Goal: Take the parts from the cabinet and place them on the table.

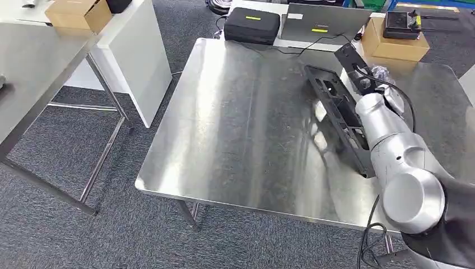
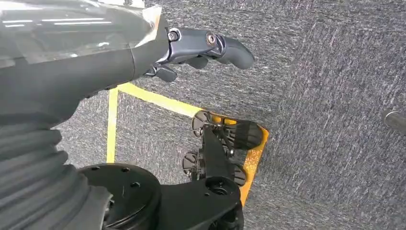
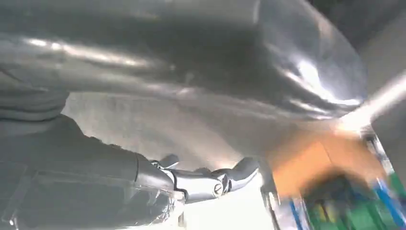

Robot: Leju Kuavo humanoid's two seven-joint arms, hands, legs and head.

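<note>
Two hands are to be accounted for, taken from the left. The left hand (image 2: 201, 45) hangs over grey carpet with its fingers loosely apart and nothing in them; little risk is judged there.

Further right, the steel table (image 1: 241, 123) offers a broad bare surface. At its far edge a black case (image 1: 252, 25) is set, with a thin cable trailing onto the steel.

On the right half of the table the long black part (image 1: 336, 106) is seen, stretched from the far middle towards the near right edge, its near end hidden behind the right forearm. Whether it lies flat or is propped cannot be told.

The right hand (image 3: 201, 184) is seen in a blurred wrist view, fingers stretched forward; it is free of the part.

Several faults are judged possible. If the part is tilted, it may slide on the smooth steel and tip off the near edge. If the arm is drawn back carelessly, the part may be dragged along. A cardboard box (image 1: 395, 47) just beyond could also be knocked.
</note>
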